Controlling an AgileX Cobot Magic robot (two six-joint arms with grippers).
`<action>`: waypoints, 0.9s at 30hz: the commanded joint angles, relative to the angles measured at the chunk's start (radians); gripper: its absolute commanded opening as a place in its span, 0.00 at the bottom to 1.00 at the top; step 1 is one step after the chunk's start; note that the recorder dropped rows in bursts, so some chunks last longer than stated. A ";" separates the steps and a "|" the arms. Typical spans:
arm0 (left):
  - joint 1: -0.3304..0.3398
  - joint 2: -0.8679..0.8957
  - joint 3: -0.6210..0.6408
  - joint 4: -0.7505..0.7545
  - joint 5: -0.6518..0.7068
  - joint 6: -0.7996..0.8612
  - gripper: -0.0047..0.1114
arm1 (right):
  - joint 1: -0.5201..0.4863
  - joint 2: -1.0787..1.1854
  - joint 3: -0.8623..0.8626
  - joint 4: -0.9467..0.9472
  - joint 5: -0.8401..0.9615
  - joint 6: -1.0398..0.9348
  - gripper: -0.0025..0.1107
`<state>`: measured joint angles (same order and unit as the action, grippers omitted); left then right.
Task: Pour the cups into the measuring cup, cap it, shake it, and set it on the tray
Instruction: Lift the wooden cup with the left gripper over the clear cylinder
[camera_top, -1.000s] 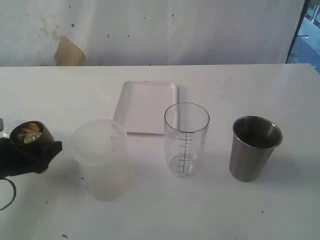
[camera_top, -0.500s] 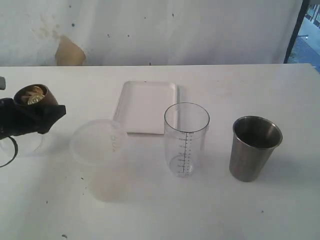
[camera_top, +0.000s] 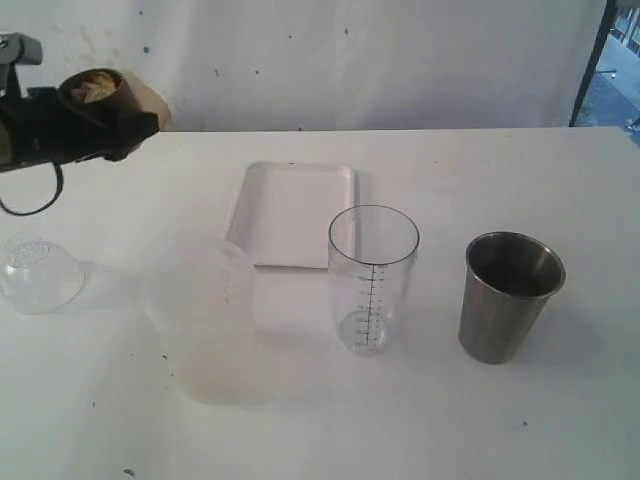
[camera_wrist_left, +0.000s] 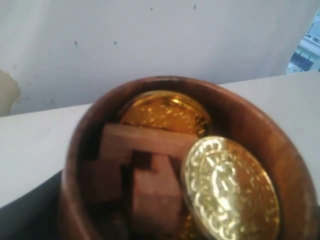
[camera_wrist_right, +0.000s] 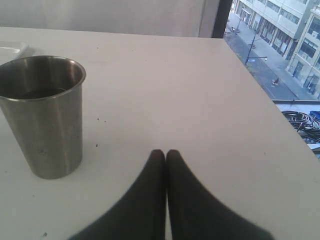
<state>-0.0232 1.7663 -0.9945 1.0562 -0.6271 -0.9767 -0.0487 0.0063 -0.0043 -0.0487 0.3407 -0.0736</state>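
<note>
Item one, left end effector (camera_top: 100, 128): clamped on the wooden cup (camera_top: 95, 92), which you hold upright and clear of the desk (camera_top: 560, 180); the left wrist view shows the cup loaded with gold coins (camera_wrist_left: 230, 190) and wooden blocks (camera_wrist_left: 145, 170), so by the look of it nothing has been tipped out of it yet. Item two, right end effector (camera_wrist_right: 165, 162): tips pressed together on nothing, held still well above the desk. Item three, steel tumbler (camera_wrist_right: 42, 115): standing upright near the right end effector, ahead of its tips and ungripped; its inside is dark and you cannot tell what it holds. Item four, measuring cup (camera_top: 373, 280): upright on the desk, open at the top, apparently empty, well apart from the left end effector and lower than it, on the side toward the tumbler. Item five, tray (camera_top: 293, 212): flat on the desk beyond the measuring cup, well apart from both end effectors; the measuring cup is not on it. Sundries: a frosted tub (camera_top: 205, 320), blurred, on the desk between the left end effector and the measuring cup; a clear domed piece (camera_top: 35, 272) on the desk below the left end effector, possibly the cap. Status, as a judgement: you are carrying toward the first pour; both pours, the capping, the shaking and the placing on the tray are all left to do.
</note>
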 joint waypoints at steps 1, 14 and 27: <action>-0.140 -0.006 -0.143 0.032 0.139 -0.030 0.04 | 0.002 -0.006 0.004 -0.001 -0.005 -0.001 0.02; -0.393 0.143 -0.334 0.077 0.263 -0.035 0.04 | 0.002 -0.006 0.004 -0.001 -0.005 -0.001 0.02; -0.442 0.231 -0.357 0.110 0.251 0.053 0.04 | 0.002 -0.006 0.004 -0.001 -0.005 -0.001 0.02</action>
<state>-0.4597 2.0045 -1.3424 1.1682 -0.3664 -0.9322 -0.0487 0.0063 -0.0043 -0.0487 0.3417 -0.0736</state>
